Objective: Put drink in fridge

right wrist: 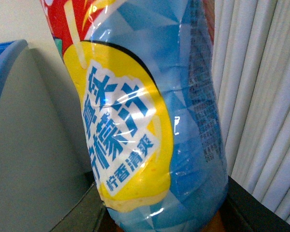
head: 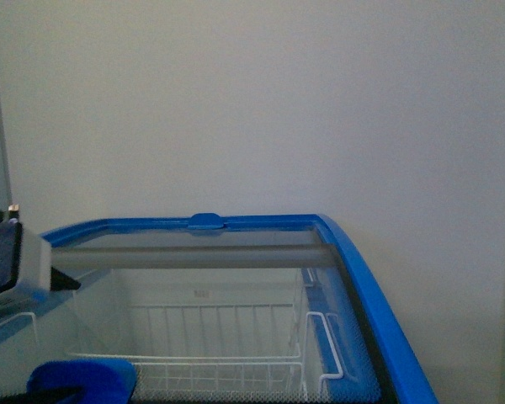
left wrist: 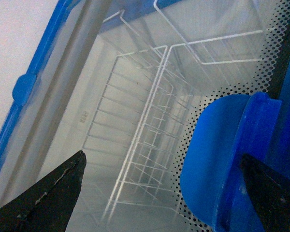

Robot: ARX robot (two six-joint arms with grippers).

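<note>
The fridge is a white chest with a blue rim and a sliding glass lid; a white wire basket shows through the glass. My left arm reaches in over the fridge's left side. My left gripper is open above the glass, its jaws on either side of the lid's blue handle, and the wire basket lies below. My right gripper is shut on the drink, a plastic bottle with a red, yellow and light blue label. Its cap is out of view.
A plain white wall stands behind the fridge. A blue latch sits at the middle of the back rim. In the right wrist view a pale pleated curtain hangs beside the bottle, with a blue curved edge on the other side.
</note>
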